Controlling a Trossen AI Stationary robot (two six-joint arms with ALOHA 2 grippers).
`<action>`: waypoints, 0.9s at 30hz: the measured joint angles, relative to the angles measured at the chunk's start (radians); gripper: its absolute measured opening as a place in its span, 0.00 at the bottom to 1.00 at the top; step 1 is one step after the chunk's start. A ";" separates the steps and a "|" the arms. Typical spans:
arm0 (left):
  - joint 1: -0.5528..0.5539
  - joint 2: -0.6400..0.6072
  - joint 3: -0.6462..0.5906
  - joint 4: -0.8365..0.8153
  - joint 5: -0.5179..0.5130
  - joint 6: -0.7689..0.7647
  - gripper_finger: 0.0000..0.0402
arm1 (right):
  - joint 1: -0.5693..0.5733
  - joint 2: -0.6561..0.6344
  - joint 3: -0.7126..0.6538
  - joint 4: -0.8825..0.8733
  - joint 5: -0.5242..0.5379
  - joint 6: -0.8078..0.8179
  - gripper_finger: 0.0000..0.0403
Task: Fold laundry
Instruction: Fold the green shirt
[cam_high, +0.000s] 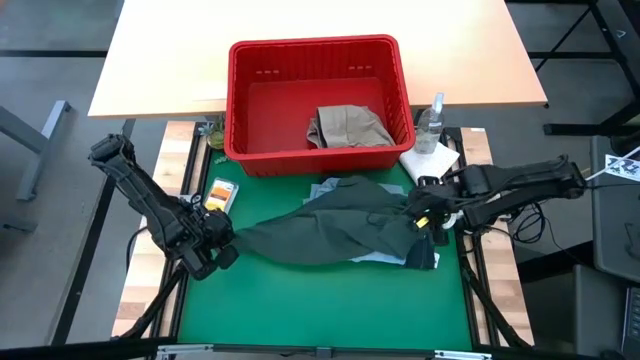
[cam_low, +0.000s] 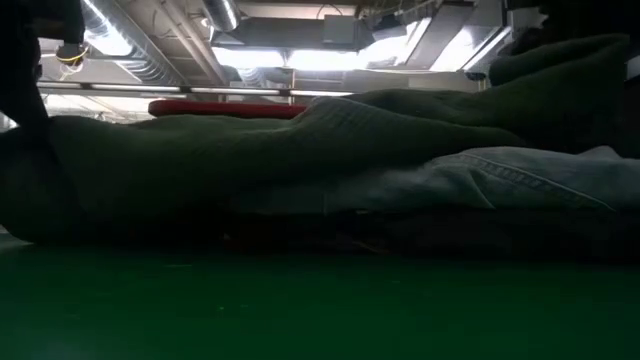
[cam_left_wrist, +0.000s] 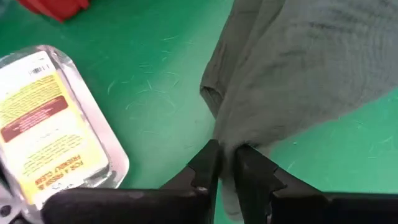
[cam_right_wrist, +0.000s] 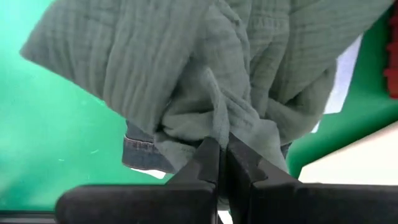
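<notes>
High view – olive garment (cam_high: 330, 228) stretched over green mat (cam_high: 300, 300) (jeans beneath), left fingers (cam_left_wrist: 227, 163) and right fingers (cam_right_wrist: 219, 155) pinching its ends.

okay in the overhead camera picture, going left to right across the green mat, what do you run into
left gripper pinching the end of the olive green garment → small clear packet with a yellow label → olive green garment spread over light blue denim → right gripper pinching the garment's other end.

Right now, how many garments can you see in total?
4: an olive piece held between both grippers, light denim and a dark denim piece under it, and a khaki piece in the red basket. More may be hidden underneath.
</notes>
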 joint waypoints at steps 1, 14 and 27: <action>0.000 0.000 -0.006 0.007 0.000 0.000 0.12 | 0.000 0.014 0.000 -0.001 0.000 -0.002 0.02; 0.000 0.000 -0.012 0.011 -0.045 0.018 0.35 | -0.001 0.135 0.000 -0.004 -0.027 -0.062 0.18; 0.000 0.000 -0.012 0.024 -0.044 0.019 0.36 | 0.001 0.130 0.131 -0.230 -0.231 -0.049 0.37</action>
